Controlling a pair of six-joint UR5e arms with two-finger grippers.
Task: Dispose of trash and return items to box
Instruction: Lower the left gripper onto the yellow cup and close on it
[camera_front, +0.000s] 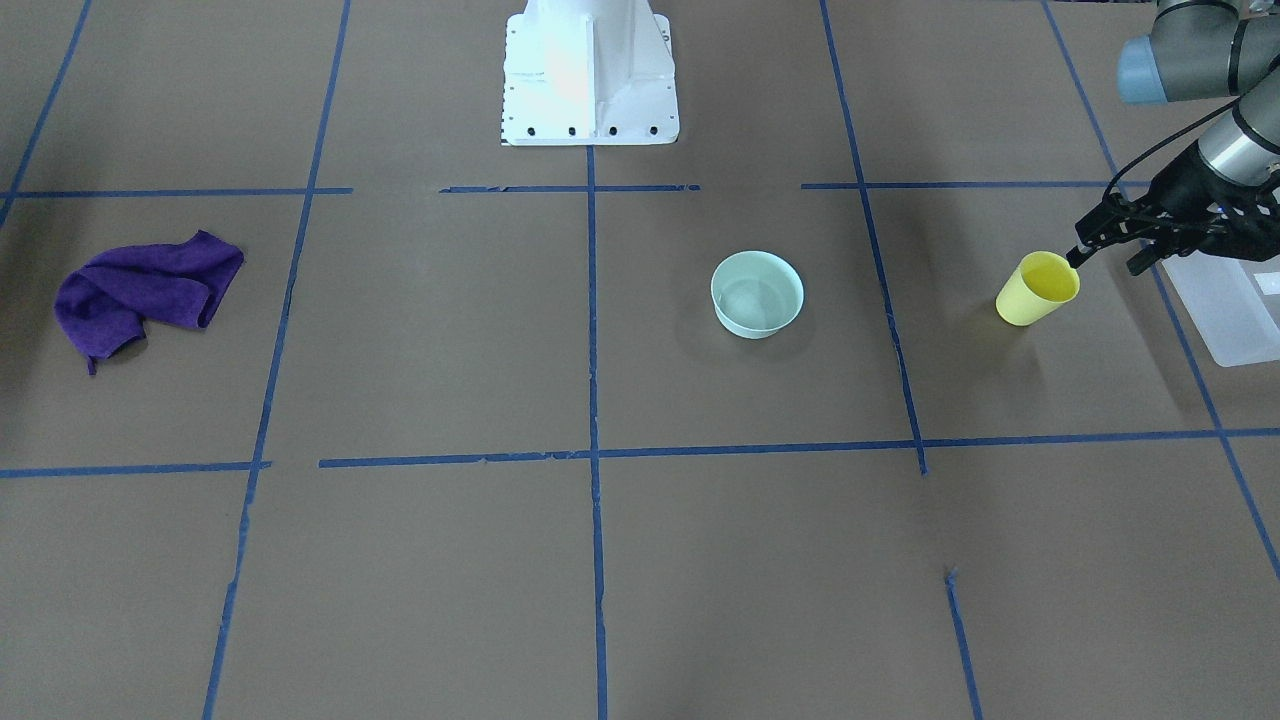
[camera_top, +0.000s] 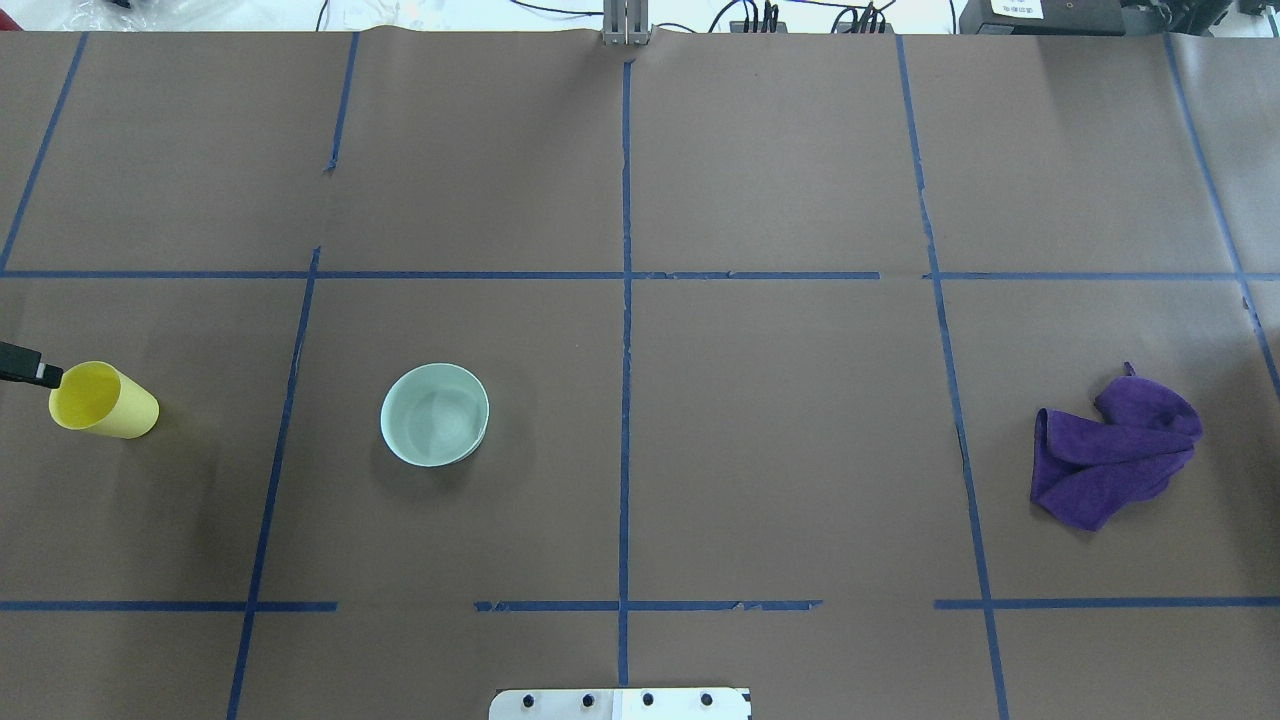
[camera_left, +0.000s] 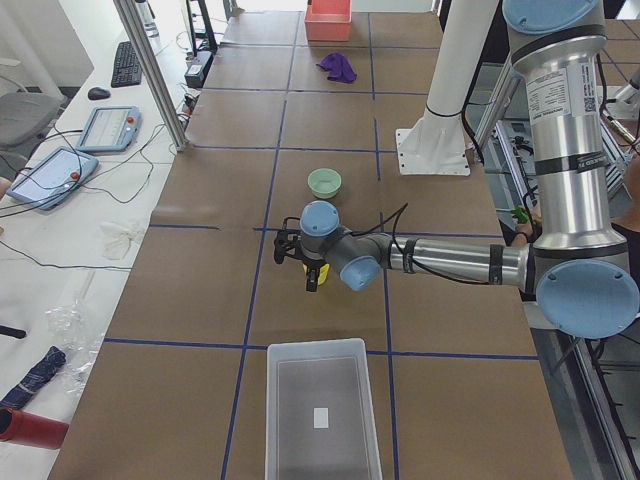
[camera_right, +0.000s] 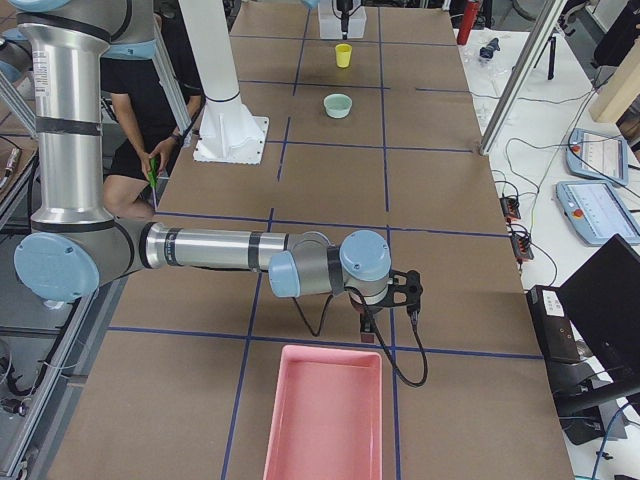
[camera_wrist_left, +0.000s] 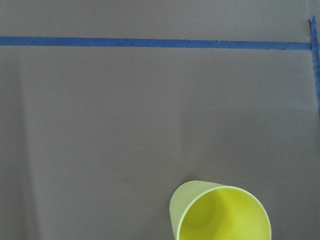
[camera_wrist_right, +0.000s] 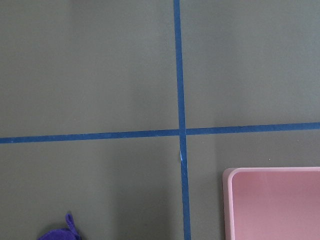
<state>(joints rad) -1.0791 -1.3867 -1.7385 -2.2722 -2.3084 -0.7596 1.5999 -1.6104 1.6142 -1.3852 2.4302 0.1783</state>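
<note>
The small yellow cup (camera_front: 1038, 290) stands upright on the brown table near my left end; it also shows in the overhead view (camera_top: 103, 401) and at the bottom of the left wrist view (camera_wrist_left: 222, 212). My left gripper (camera_front: 1105, 262) hangs just above it with its fingers apart, one fingertip (camera_top: 45, 376) at the cup's rim. The frosted-white box (camera_front: 1225, 310) lies just beyond the cup and looks empty in the left side view (camera_left: 322, 410). My right gripper (camera_right: 385, 310) hovers near the pink tray; it is open.
A pale green bowl (camera_top: 435, 414) stands between the cup and the table's middle. A crumpled purple cloth (camera_top: 1115, 455) lies toward my right end. A pink tray (camera_right: 325, 415) sits at the right end of the table. An operator stands beside the robot base.
</note>
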